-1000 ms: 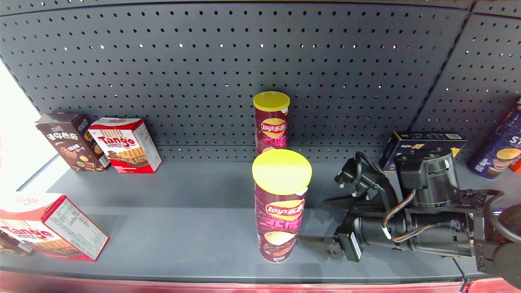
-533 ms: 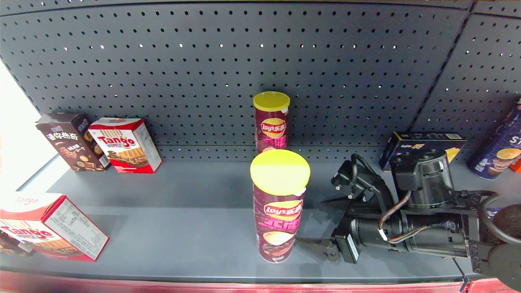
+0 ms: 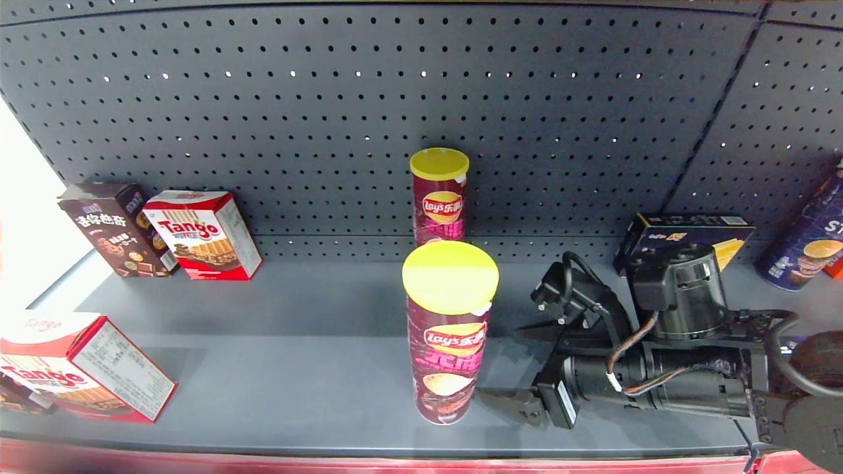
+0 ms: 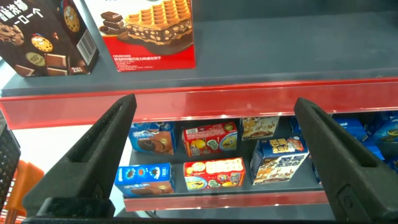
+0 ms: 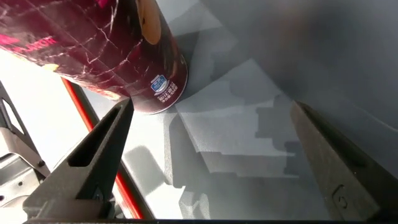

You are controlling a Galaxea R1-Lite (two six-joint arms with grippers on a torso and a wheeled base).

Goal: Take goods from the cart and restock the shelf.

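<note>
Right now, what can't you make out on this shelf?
Head view: base of the rear chip can, hidden behind the front chip can.
Head view: blue can, cut off at the right edge.
Head view: lower part of the dark blue box, behind the right arm.

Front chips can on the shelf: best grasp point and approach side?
Grip the front can at mid-body, coming level from the robot's right. It stands upright with a plain round wall, so the fingers can span it. The rear can stands behind it, and the open right gripper sits beside it on that side.
</note>
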